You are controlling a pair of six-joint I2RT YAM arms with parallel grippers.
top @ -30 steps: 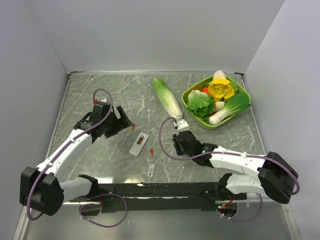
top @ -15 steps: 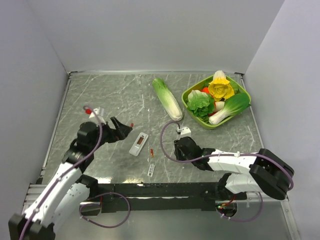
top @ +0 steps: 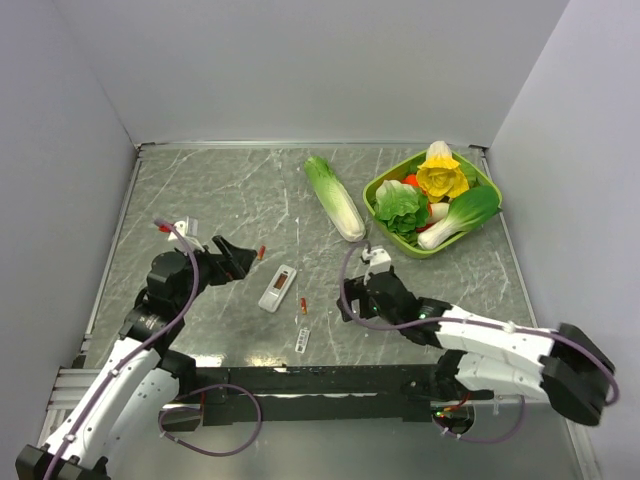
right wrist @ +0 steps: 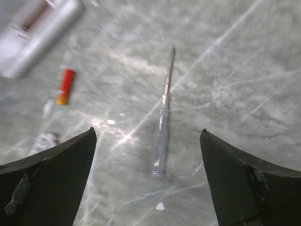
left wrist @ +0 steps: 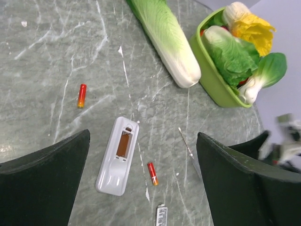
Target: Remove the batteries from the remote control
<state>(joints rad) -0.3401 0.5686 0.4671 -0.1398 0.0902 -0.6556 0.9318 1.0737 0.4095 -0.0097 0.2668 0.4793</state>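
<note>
1 remote (left wrist: 117, 155) lies mid-bench, its compartment open and bare. 2 batteries (left wrist: 82, 95) lie loose on the bench, 1 on the remote's far left and the other (left wrist: 152, 173) just to its right. 1 cover (top: 301, 338) lies nearer the near edge. 1 screwdriver (right wrist: 162, 127) lies below the right gripper (right wrist: 148, 133), whose fingers are spread wide and empty; 1 second ago they were nearly closed. The left gripper (left wrist: 143, 136) is wide apart and empty, and its arm has folded back. 1 bowl (left wrist: 214, 77) at the far right corner holds leafy vegetables, and 1 cabbage (left wrist: 164, 37) lies beside it.
</note>
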